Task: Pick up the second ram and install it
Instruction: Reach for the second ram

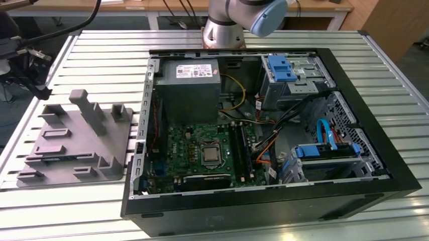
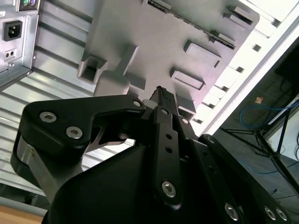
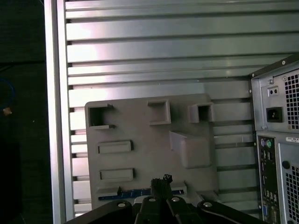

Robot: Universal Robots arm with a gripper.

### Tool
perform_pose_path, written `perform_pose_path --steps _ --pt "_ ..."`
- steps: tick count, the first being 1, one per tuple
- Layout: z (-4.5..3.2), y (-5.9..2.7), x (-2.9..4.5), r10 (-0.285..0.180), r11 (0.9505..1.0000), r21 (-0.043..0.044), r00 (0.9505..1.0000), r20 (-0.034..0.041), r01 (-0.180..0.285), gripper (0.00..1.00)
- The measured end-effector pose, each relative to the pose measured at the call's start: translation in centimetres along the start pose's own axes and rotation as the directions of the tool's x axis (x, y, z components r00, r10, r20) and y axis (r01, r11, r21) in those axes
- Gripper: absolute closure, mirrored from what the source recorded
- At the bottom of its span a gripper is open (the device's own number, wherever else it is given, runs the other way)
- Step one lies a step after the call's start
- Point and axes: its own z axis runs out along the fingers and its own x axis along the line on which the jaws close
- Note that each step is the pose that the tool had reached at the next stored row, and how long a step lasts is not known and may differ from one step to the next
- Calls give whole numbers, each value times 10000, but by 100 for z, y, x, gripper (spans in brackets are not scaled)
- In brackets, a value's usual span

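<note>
- The gripper (image 3: 162, 181) is closed, its two fingertips pressed together with nothing between them. In the second wrist view the gripper (image 2: 161, 95) shows the same closed tips.
- In both wrist views the tips hang over the grey moulded holder block (image 3: 140, 154), close to one edge of it. They do not touch it.
- The second ram (image 3: 132, 192) lies on its long edge in a slot of that block, just beside the tips, and shows as a dark strip with blue. It has not yet been lifted out.
- In the exterior view the holder block (image 1: 80, 135) sits on the slatted metal bench (image 1: 100, 55), on the exterior view's left of the open computer case (image 1: 395, 165). The second ram (image 1: 64, 158) lies low in the block's near part.
- Inside the case the green motherboard (image 1: 191, 145) carries a processor socket (image 1: 211, 153), with the long black memory slots (image 1: 242, 150) just beside it.
- A grey power supply (image 1: 188, 85) lies beyond the board, and the arm's base (image 1: 224, 27) stands behind the case.
</note>
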Motion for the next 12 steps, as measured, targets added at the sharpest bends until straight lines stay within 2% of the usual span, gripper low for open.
perform_pose_path --steps 12 --pt "180 -29 127 0 10000 0 10000 0 0 90"
